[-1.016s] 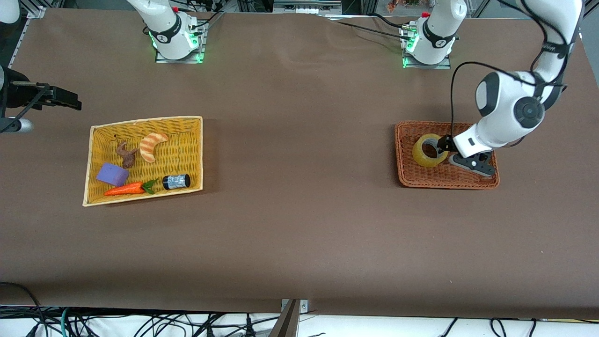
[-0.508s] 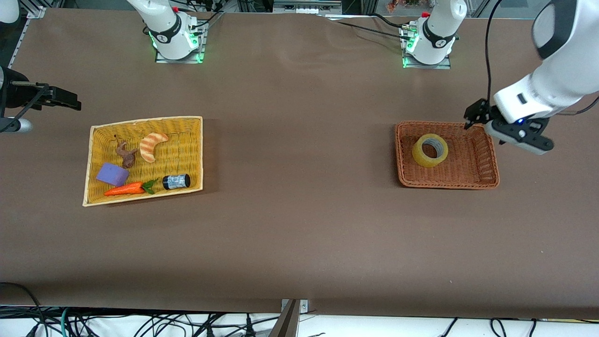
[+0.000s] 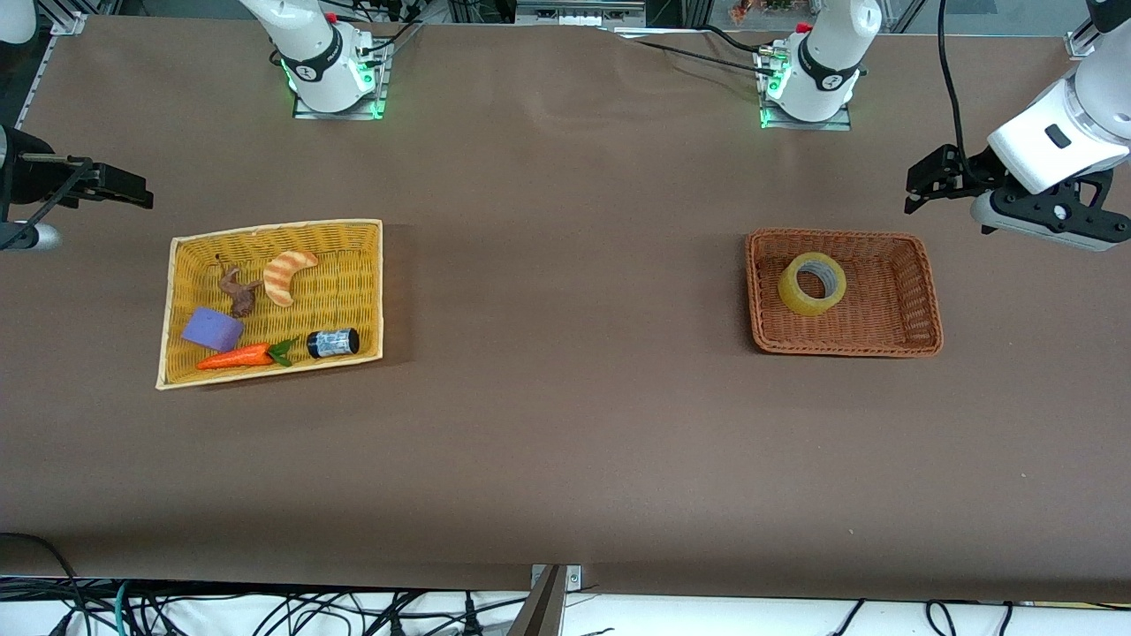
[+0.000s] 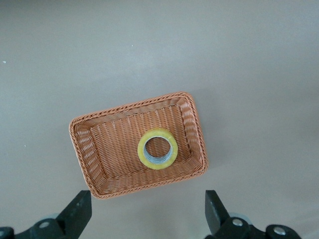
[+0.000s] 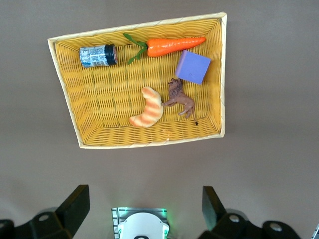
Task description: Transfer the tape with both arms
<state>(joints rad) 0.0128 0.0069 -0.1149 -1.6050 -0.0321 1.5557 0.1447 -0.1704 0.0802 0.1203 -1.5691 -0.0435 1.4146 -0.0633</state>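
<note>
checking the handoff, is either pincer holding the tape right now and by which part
Nothing is held. The tape lies free in the brown basket; the left pincer and right pincer are both open and empty.

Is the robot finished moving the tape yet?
Looks done: the tape sits in the brown basket. Nothing is in hand: the left gripper is open above the table near it, and the right gripper waits open. Nothing obvious is left.

I see a wide desk (image 3: 565, 442) with a matte brown cover, evenly lit, faint wrinkles near its top edge. Tangled black cables (image 3: 265, 609) run over a white floor strip below the near edge. Metal framing (image 3: 579, 11) lines the top.
</note>
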